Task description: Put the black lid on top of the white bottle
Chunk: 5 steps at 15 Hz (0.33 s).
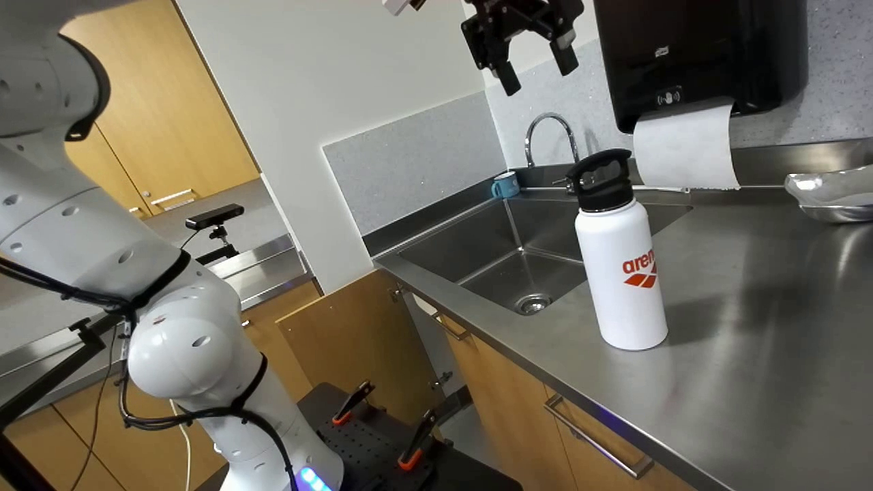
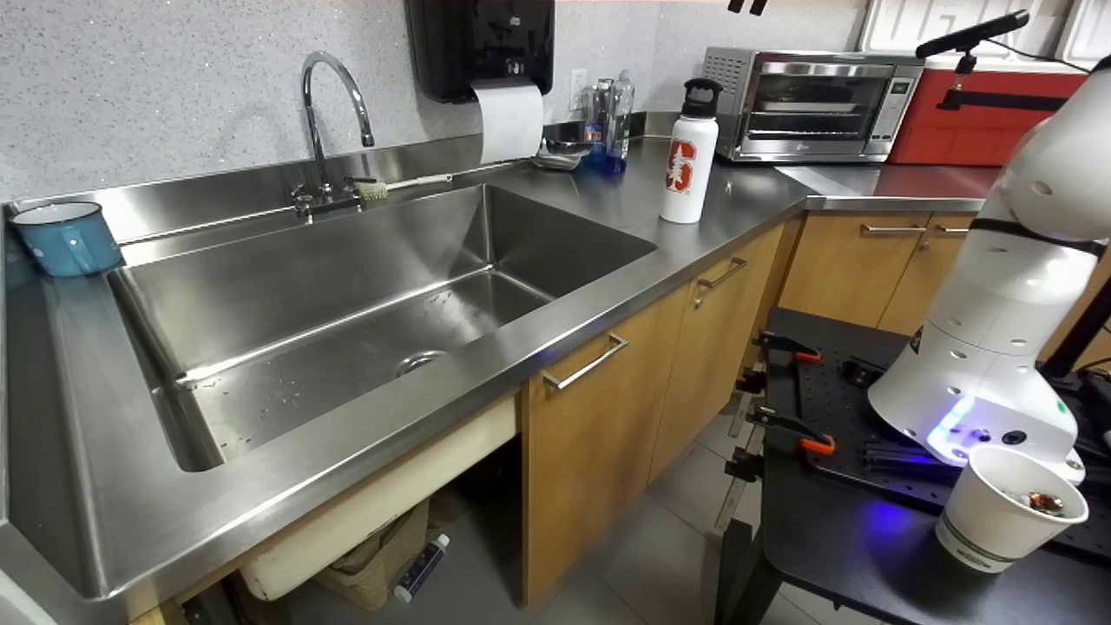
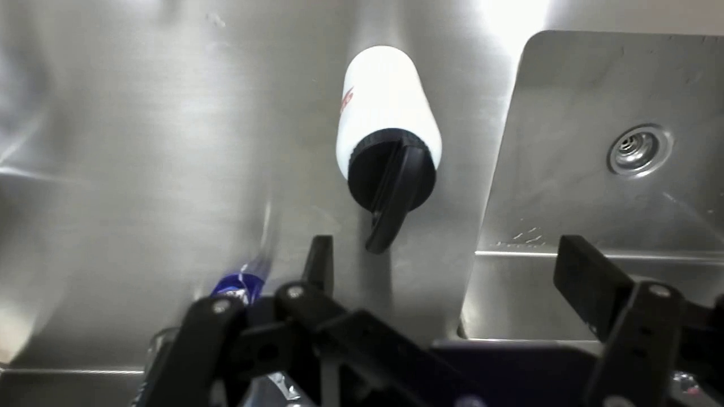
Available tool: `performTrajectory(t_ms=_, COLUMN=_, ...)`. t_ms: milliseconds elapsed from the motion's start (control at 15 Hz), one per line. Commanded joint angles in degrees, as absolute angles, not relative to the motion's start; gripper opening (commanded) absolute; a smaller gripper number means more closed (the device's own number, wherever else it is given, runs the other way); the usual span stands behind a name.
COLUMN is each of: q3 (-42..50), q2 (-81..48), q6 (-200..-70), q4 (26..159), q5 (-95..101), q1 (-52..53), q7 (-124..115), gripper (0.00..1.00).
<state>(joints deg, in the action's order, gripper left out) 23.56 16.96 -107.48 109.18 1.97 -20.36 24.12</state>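
The white bottle (image 1: 617,293) stands upright on the steel counter beside the sink; it also shows in an exterior view (image 2: 690,178) and in the wrist view (image 3: 384,93). The black lid (image 1: 605,191) sits on the bottle's neck with its loop handle up, also seen in an exterior view (image 2: 700,100) and in the wrist view (image 3: 367,169). My gripper (image 1: 537,68) is open and empty, above the lid and apart from it. In the wrist view the gripper (image 3: 447,254) has its fingers wide apart, with the lid's handle toward the left finger. Only the fingertips (image 2: 746,6) show at an exterior view's top edge.
The sink (image 2: 581,278) with its faucet (image 2: 317,130) lies beside the bottle. A black paper towel dispenser (image 1: 702,54) with hanging white paper (image 1: 685,150) is on the wall behind. Clear bottles (image 2: 618,121), a metal bowl (image 1: 839,204), a toaster oven (image 2: 807,108) and a blue mug (image 2: 69,239) stand around.
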Motion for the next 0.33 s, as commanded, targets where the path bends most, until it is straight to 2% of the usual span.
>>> performTrajectory(t_ms=0, q3=22.3, q2=22.3, q6=-108.6, q4=114.8, q5=3.4, q1=-17.6, q7=27.4, gripper=1.00)
performTrajectory(t_ms=267, q3=20.5, q2=26.0, q6=-109.2, q4=119.3, q5=4.1, q1=-15.4, q7=27.7, gripper=1.00)
